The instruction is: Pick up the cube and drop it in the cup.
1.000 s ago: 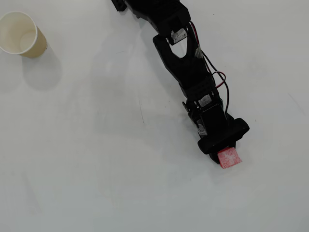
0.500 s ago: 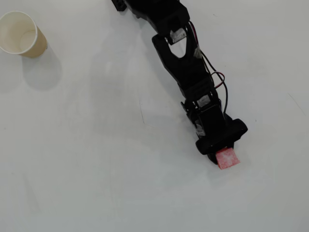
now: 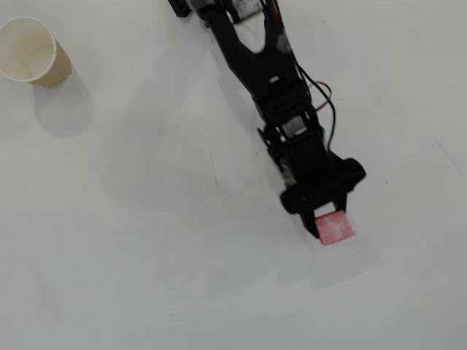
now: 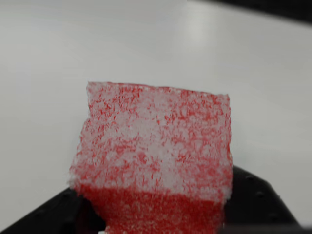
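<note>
The red cube (image 3: 336,228) with its whitish speckled top sticks out from the tip of my black gripper (image 3: 326,214) at the lower right of the overhead view. In the wrist view the cube (image 4: 156,146) fills the middle, and its lower part is pinched between the two black fingers (image 4: 253,197) of the gripper (image 4: 156,219). The gripper is shut on the cube. The beige paper cup (image 3: 51,71) stands upright at the far upper left of the overhead view, well away from the gripper. The cup is out of the wrist view.
The white table (image 3: 146,255) lies all around. The black arm with its red and black wires (image 3: 321,95) reaches in from the top edge. A faint thin mark (image 3: 214,169) shows on the table left of the arm.
</note>
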`<act>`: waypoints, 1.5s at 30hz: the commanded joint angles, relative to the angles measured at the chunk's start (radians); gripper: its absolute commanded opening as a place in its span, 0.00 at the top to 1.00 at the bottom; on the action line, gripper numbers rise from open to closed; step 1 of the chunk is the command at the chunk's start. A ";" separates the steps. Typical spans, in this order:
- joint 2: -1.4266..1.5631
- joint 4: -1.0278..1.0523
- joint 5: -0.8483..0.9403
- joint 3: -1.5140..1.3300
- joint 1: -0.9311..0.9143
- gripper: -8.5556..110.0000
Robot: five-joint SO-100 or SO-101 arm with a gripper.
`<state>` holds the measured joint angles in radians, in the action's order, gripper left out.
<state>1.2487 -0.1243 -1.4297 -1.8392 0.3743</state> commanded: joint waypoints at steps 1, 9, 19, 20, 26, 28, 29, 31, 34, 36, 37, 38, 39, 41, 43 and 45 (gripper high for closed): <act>0.327 -0.048 -0.008 -0.081 -0.052 0.88; 0.606 -0.018 -0.003 -0.316 -0.181 0.88; 0.971 0.155 -0.002 -0.518 -0.399 0.88; 1.012 0.175 0.000 -0.540 -0.428 0.88; 1.215 0.287 0.003 -0.647 -0.612 0.88; 1.253 0.299 0.008 -0.664 -0.672 0.88; 1.264 0.304 0.008 -0.666 -0.699 0.88; 1.278 0.308 0.011 -0.661 -0.755 0.88; 1.284 0.308 0.011 -0.643 -0.831 0.88; 1.285 0.304 0.011 -0.637 -0.884 0.88; 1.287 0.307 0.011 -0.635 -0.908 0.88; 1.290 0.308 0.011 -0.637 -0.934 0.88; 1.293 0.308 0.011 -0.641 -0.962 0.88; 1.304 0.308 0.015 -0.652 -1.019 0.88; 1.319 0.314 0.020 -0.663 -1.075 0.88; 1.336 0.331 0.023 -0.675 -1.127 0.88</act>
<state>2.5050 0.1933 -1.4297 -2.5403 -0.6673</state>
